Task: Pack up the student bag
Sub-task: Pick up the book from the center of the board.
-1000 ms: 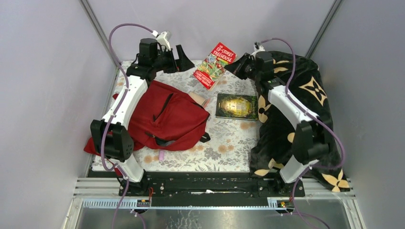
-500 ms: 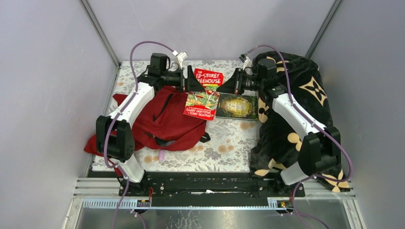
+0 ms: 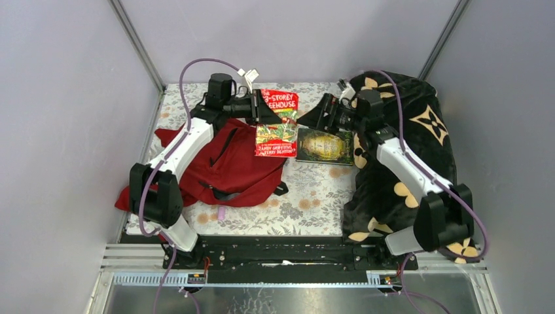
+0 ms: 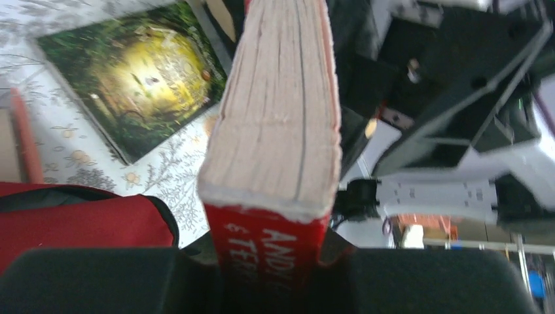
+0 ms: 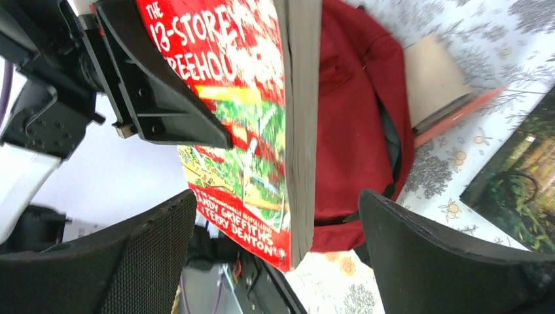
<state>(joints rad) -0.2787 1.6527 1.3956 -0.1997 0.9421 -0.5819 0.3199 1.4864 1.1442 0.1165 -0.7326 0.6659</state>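
Note:
The student bag (image 3: 226,163), a dark-red backpack with black straps, lies on the left of the flowered table; it also appears as the bag (image 5: 357,111) and the bag (image 4: 78,219). A red paperback (image 3: 277,123) hangs upright just right of it. My left gripper (image 3: 260,110) is shut on the book's spine edge (image 4: 271,252), with the page block (image 4: 278,111) pointing away. My right gripper (image 3: 309,118) is open. Its jaws (image 5: 278,216) stand wide on either side of the paperback (image 5: 242,131) without touching it.
A green-covered book (image 3: 325,145) lies flat mid-table. A tan notebook with a red edge (image 5: 435,82) rests by the bag's mouth. A black flowered blanket (image 3: 419,124) covers the right side. A red cloth (image 3: 127,199) and a small pink item (image 3: 221,212) lie near the front left.
The right gripper carried the paperback from the back toward the left gripper, then opened and let go. The left gripper shut on the book and now holds it alone.

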